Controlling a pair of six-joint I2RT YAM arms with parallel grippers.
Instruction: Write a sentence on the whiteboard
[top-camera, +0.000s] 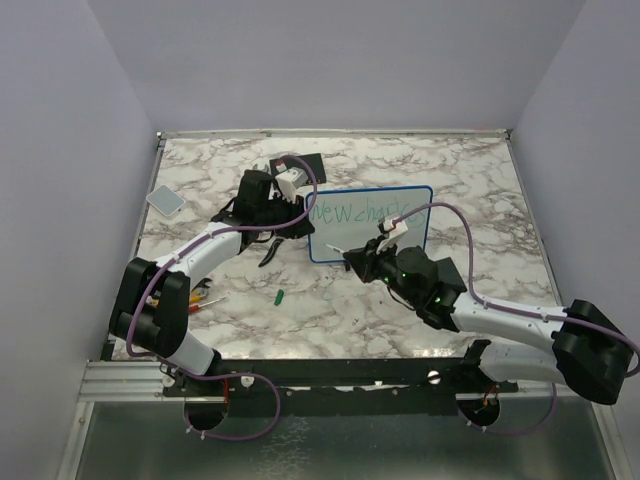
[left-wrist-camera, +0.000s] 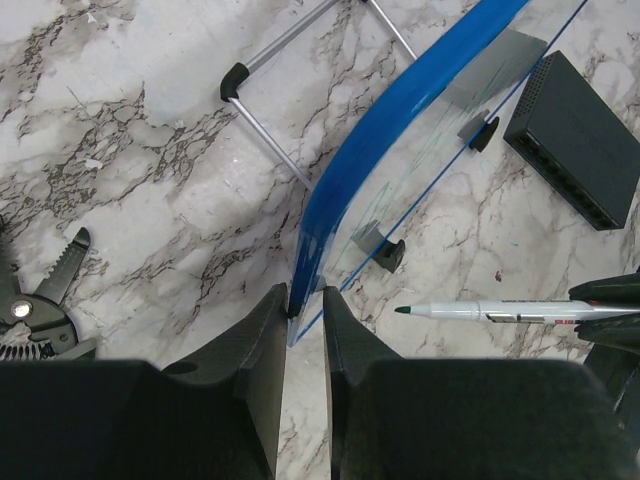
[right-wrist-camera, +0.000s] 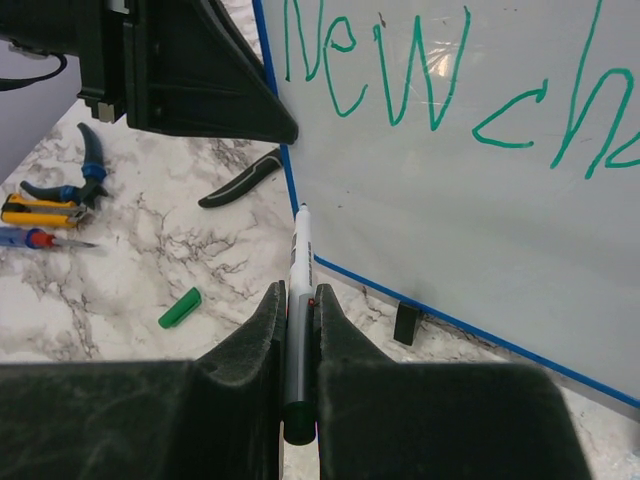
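Green handwritten marker text (right-wrist-camera: 420, 85) beginning "New ch" runs along the top of the small rectangular blue-rimmed whiteboard (top-camera: 330, 238), which stands tilted near the middle of the marbled worktop (top-camera: 480, 180). You have the left end effector (left-wrist-camera: 305, 308) clenched on the board's left rim. The right end effector (right-wrist-camera: 298, 300) is grasping a white marker pen (right-wrist-camera: 302, 240), its tip just off the lower left corner. Below that first line the board shows blank. I judge the sentence about half done, with a second line outstanding.
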